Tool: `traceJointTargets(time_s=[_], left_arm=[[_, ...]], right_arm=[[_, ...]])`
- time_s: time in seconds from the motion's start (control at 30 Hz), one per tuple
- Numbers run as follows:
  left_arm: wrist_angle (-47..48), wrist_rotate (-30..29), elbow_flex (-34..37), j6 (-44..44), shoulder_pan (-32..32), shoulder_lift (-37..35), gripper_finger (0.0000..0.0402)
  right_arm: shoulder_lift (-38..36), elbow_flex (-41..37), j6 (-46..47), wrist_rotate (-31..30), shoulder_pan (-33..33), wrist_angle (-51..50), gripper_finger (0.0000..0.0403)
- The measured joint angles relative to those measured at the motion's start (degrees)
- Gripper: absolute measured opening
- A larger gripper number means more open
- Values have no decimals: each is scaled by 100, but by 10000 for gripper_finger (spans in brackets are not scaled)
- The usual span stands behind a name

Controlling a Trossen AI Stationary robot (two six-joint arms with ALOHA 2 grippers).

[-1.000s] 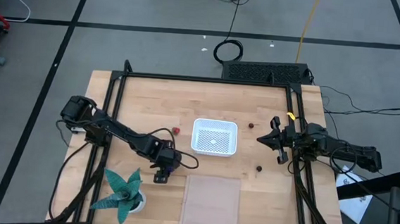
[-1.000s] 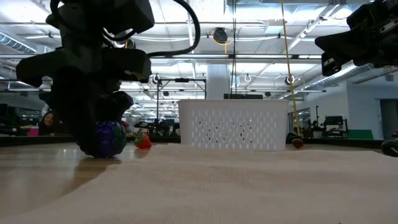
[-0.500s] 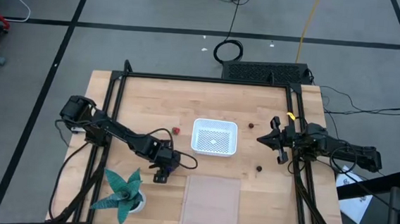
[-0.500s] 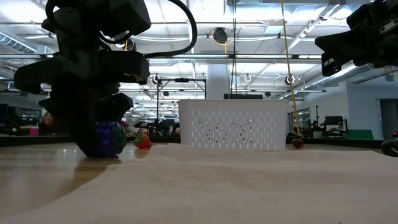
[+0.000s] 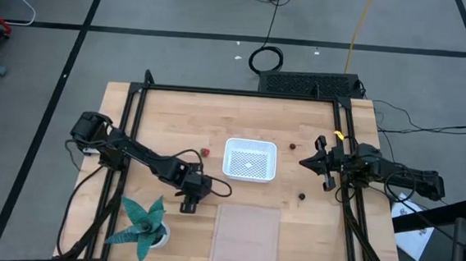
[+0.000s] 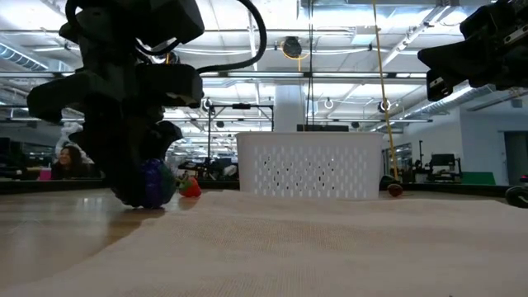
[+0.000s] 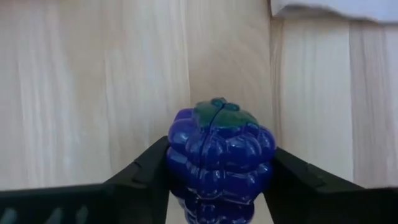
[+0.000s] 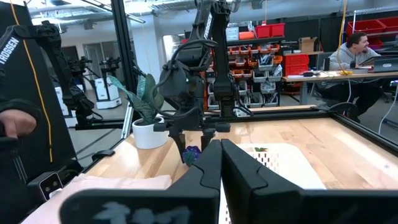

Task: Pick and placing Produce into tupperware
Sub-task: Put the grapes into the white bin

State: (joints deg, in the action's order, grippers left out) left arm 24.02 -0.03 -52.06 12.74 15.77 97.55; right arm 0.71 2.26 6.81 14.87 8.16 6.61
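The purple lump [image 7: 217, 152], a knobbly toy berry with a green top, lies on the wooden table at the near left. My left gripper [image 7: 219, 167] comes down over it and is shut on it; in the low view the purple lump [image 6: 153, 183] peeks out beside the dark fingers. The white tupperware [image 5: 250, 160] sits mid-table, bottom down. A small red piece [image 5: 204, 152] lies left of it. Two dark balls [image 5: 293, 147] [image 5: 301, 196] lie to its right. My right gripper [image 5: 303, 162] hovers shut at the right edge. My left gripper pinches the purple lump between its two fingers, one fingertip [image 7: 152, 171] on the lump's one side [image 7: 177, 155] and the other on the opposite side. The fingers come from above, slanting steeply down. The lump lies on its side on the table.
A teal spiky potted plant [image 5: 140, 223] stands close to the left arm at the near left. A flat pinkish cloth [image 5: 245, 238] lies near the front edge. Black frame rails [image 5: 130, 131] run along the table's sides. A person sits in the room beyond.
My left gripper has stayed over the purple lump and drawn its fingers together onto it; in the low view a finger now covers more of the lump. The lump has kept its place on the table.
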Motion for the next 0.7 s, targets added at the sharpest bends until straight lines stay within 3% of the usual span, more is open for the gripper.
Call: traceJointTargets(time_s=[0.7], left_arm=[[2654, -609, -2522, -647, 6, -197, 200]], right_arm=[[0, 0, 0, 0, -1, 0, 0]])
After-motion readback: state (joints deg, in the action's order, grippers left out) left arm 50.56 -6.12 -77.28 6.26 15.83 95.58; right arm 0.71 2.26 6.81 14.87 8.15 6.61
